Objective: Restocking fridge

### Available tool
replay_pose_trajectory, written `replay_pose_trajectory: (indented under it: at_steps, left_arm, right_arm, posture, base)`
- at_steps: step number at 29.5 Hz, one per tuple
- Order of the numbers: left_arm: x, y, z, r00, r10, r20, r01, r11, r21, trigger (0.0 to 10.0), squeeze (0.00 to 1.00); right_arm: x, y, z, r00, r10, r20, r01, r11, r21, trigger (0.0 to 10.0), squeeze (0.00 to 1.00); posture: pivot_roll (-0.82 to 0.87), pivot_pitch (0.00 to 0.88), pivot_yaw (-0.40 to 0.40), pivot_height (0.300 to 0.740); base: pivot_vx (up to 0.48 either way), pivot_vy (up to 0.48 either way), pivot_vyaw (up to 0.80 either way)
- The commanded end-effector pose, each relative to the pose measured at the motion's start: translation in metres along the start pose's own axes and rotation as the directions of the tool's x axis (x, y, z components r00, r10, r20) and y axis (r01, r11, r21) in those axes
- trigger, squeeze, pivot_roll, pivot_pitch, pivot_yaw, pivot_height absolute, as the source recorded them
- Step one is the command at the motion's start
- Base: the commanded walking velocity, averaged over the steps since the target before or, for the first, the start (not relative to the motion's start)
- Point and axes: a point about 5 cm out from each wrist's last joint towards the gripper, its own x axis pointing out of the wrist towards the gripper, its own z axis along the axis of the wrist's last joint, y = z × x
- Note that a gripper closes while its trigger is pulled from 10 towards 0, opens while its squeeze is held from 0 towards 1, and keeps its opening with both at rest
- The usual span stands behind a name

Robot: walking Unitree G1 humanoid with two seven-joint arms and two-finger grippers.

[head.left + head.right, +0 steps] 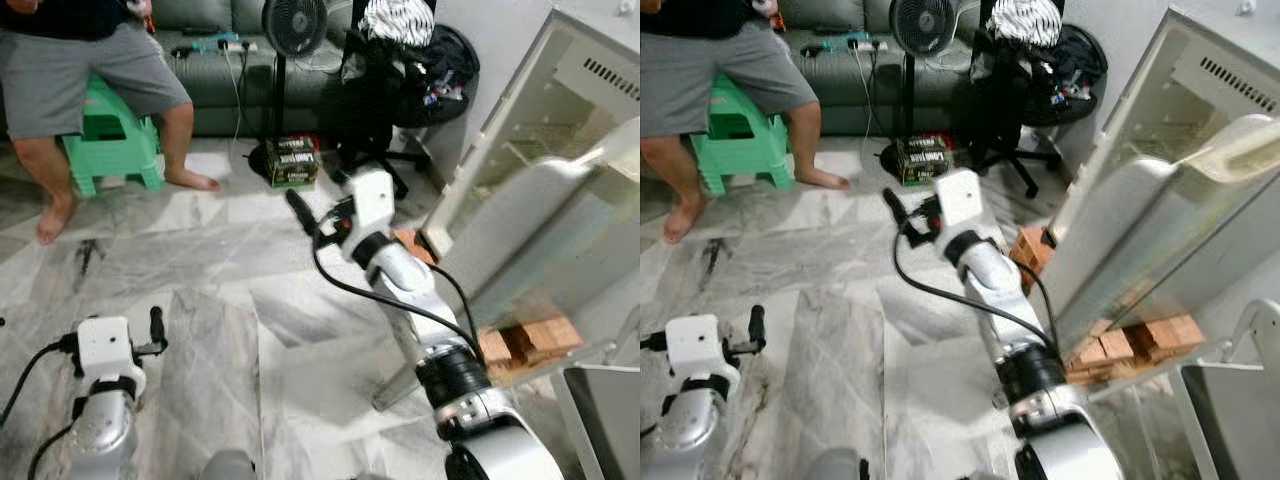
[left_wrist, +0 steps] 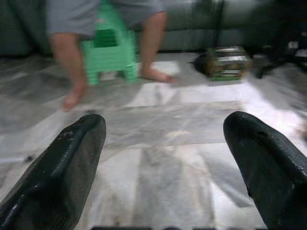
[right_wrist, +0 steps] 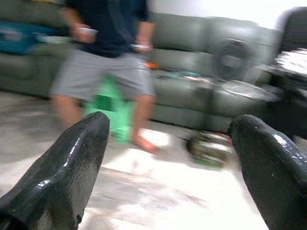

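Observation:
The white fridge [image 1: 560,130] stands at the right with its door [image 1: 500,250] swung open toward me. A dark green carton of cans [image 1: 295,161] lies on the marble floor by the fan's base. My right gripper [image 1: 300,213] reaches forward over the floor, left of the fridge door and short of the carton. The right wrist view shows its fingers [image 3: 72,163] open with nothing between them. My left gripper [image 1: 156,326] hangs low at the near left, and the left wrist view shows its fingers [image 2: 62,163] open and empty too.
A person sits on a green stool [image 1: 110,135] at the far left, bare feet on the floor. A standing fan [image 1: 293,25], a sofa [image 1: 210,60] and an office chair heaped with clothes [image 1: 400,60] line the back. Red bricks [image 1: 530,340] prop the fridge.

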Motion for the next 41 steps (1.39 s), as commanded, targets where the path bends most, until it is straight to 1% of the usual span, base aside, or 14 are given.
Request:
replay_pose_trajectory:
  at_steps: [1,3,4,6,7,9,13,20,23,26,29,30,41]
  left_arm:
    - [0.003,-0.004,0.006,1.0,-0.013,0.018,0.013,1.0,-0.002,10.0,0.0]
    - [0.004,-0.005,0.007,1.0,-0.021,0.021,0.021,1.0,0.001,10.0,0.0]
    - [0.004,-0.005,0.007,0.999,-0.026,0.021,0.026,1.0,0.004,10.0,0.0]
    - [0.005,-0.006,0.007,0.999,-0.034,0.023,0.034,0.999,0.008,10.0,0.0]
    - [0.005,-0.006,0.008,0.999,-0.036,0.023,0.036,0.999,0.007,10.0,0.0]
    - [0.005,-0.006,0.008,0.999,-0.036,0.023,0.036,0.999,0.007,10.0,0.0]
    - [0.003,-0.006,0.009,0.999,-0.047,0.025,0.046,0.999,0.005,10.0,0.0]
    - [0.001,-0.007,0.008,0.998,-0.052,0.02,0.052,0.999,0.008,10.0,0.0]
    - [0.001,-0.007,0.008,0.999,-0.051,0.017,0.05,0.999,0.011,10.0,0.0]
    - [0.001,-0.007,0.007,0.999,-0.05,0.008,0.05,0.999,0.001,10.0,0.0]
    - [0.001,-0.007,0.006,0.999,-0.051,0.005,0.051,0.999,-0.002,10.0,0.0]
    - [0.0,-0.008,0.007,0.998,-0.055,0.007,0.055,0.998,0.0,10.0,0.0]
    - [0.0,-0.009,0.006,0.998,-0.068,0.001,0.068,0.998,-0.01,10.0,0.0]
  right_arm:
    - [-0.009,-0.021,0.004,0.995,-0.096,0.03,0.097,0.995,-0.034,10.0,0.0]
    - [-0.018,-0.034,0.001,0.986,-0.167,0.016,0.168,0.986,-0.019,10.0,0.0]
    - [-0.021,-0.04,-0.001,0.981,-0.192,0.01,0.192,0.981,-0.031,10.0,0.0]
    - [-0.027,-0.048,-0.001,0.972,-0.234,0.012,0.234,0.972,-0.031,10.0,0.0]
    - [-0.028,-0.049,0.0,0.968,-0.249,0.016,0.25,0.968,-0.032,10.0,0.0]
    - [-0.028,-0.049,0.0,0.968,-0.249,0.016,0.25,0.968,-0.032,10.0,0.0]
    - [-0.032,-0.053,0.004,0.954,-0.296,0.035,0.298,0.954,-0.038,10.0,0.0]
    - [-0.034,-0.049,0.0,0.953,-0.302,0.024,0.303,0.952,-0.038,10.0,0.0]
    - [-0.035,-0.05,0.0,0.948,-0.319,0.021,0.319,0.948,-0.013,10.0,0.0]
    - [-0.035,-0.049,0.002,0.949,-0.314,0.031,0.315,0.949,-0.018,10.0,0.0]
    - [-0.035,-0.049,0.001,0.948,-0.318,0.009,0.318,0.948,-0.026,10.0,0.0]
    - [-0.036,-0.05,0.0,0.946,-0.324,-0.004,0.324,0.946,-0.013,10.0,0.0]
    - [-0.036,-0.051,-0.001,0.944,-0.329,-0.011,0.329,0.944,-0.015,10.0,0.0]
  posture:
    - [0.16,0.0,-0.071,0.74]
    - [0.14,0.0,-0.065,0.74]
    - [0.14,0.0,-0.065,0.74]
    - [0.14,0.0,-0.062,0.74]
    - [0.13,0.0,-0.056,0.74]
    - [0.13,0.0,-0.056,0.74]
    - [0.13,0.0,-0.052,0.74]
    - [0.13,0.0,-0.052,0.74]
    - [0.13,0.0,-0.052,0.74]
    - [0.13,0.0,-0.053,0.74]
    - [0.12,0.0,-0.053,0.74]
    - [0.12,0.0,-0.053,0.74]
    - [0.12,0.0,-0.052,0.74]
  base:
    - [0.0,0.0,0.0]
    - [0.0,0.0,0.0]
    - [0.0,0.0,0.0]
    - [0.0,0.0,0.0]
    - [0.0,0.0,0.0]
    - [0.0,0.0,0.0]
    - [0.0,0.0,0.0]
    - [0.0,0.0,0.0]
    - [0.0,0.0,0.0]
    - [0.0,0.0,0.0]
    - [0.0,0.0,0.0]
    - [0.0,0.0,-0.8]
    - [0.0,0.0,-0.8]
